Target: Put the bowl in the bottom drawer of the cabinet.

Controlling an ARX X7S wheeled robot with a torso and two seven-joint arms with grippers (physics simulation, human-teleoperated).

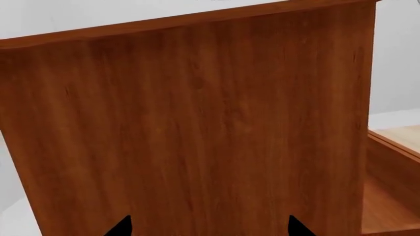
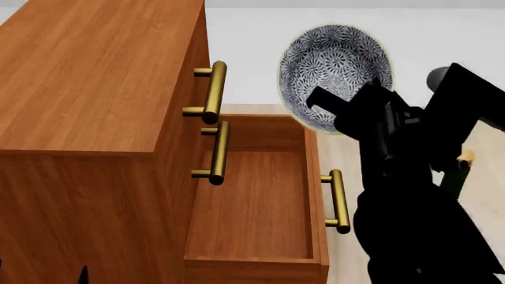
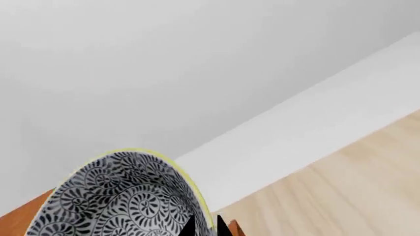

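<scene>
Head view: the cabinet (image 2: 87, 89) stands at the left, its two upper drawers closed, each with a brass handle (image 2: 213, 92). The bottom drawer (image 2: 252, 201) is pulled out, its wooden interior bare. The bowl (image 2: 327, 68) is held tilted in the air above the drawer's far right corner, its patterned inside facing the camera. The right tool (image 2: 347, 109) pinches the bowl's lower rim.

Left wrist view: the left tool (image 1: 210, 228) shows only two black fingertips (image 1: 121, 227), spread apart and gripping nothing, close to the cabinet's side panel (image 1: 196, 132).

Right wrist view: the bowl (image 3: 118, 196) fills the lower corner, its rim clamped between the tool's fingertips (image 3: 190, 227), above a light wooden floor (image 3: 341, 187).
</scene>
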